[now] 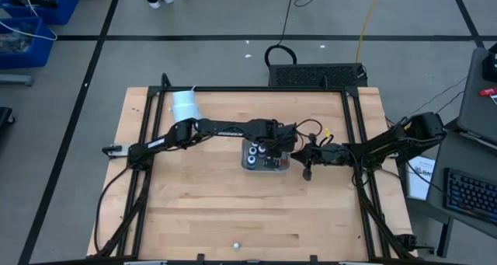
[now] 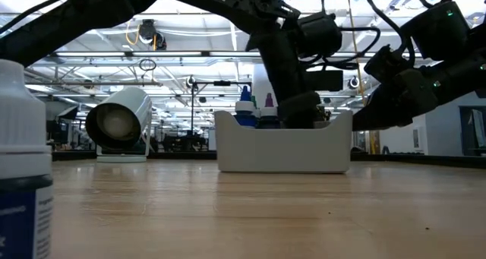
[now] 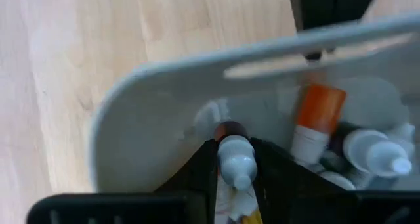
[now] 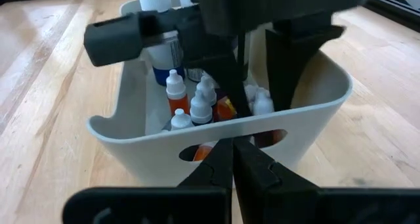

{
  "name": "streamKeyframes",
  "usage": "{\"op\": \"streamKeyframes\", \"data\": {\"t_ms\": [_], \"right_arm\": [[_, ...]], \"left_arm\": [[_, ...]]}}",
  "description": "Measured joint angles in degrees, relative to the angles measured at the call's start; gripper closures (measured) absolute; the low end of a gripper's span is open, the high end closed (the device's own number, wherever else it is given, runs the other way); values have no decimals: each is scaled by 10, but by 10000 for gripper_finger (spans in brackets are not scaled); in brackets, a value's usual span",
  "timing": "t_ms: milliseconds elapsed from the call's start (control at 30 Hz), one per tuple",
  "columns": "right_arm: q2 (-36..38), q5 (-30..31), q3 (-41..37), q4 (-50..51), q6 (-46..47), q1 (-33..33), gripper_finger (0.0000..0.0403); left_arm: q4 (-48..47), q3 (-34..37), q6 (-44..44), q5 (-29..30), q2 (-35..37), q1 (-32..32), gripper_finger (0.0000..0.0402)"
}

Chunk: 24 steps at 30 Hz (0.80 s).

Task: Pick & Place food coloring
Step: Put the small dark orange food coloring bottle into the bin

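The left gripper (image 3: pixel 235 175) reaches into the white tray (image 1: pixel 250 164) at table centre, fingers pinching a small white-capped food coloring bottle (image 3: pixel 236 159). The right gripper (image 4: pixel 233 159), fingers pressed together, hovers just right of the tray.

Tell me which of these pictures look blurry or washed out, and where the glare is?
Left wrist view: soft throughout, the small white-capped bottle between the left gripper fingers and the pale plastic tray are out of focus. Low view: bright ceiling lights glare behind, leaving the arms as dark silhouettes; the near bottle at the edge is blurred. High view: even light, sharp.
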State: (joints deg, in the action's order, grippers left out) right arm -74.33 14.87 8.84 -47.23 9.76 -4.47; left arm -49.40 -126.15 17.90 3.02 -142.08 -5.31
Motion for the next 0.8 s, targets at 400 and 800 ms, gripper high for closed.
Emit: {"op": "streamKeyframes", "data": {"t_ms": [400, 800], "right_arm": [[0, 0, 0, -1, -4, 0, 403], [0, 0, 0, -1, -4, 0, 403]], "left_arm": [[1, 0, 1, 0, 0, 0, 292], [-7, 0, 19, 4, 17, 11, 289]]}}
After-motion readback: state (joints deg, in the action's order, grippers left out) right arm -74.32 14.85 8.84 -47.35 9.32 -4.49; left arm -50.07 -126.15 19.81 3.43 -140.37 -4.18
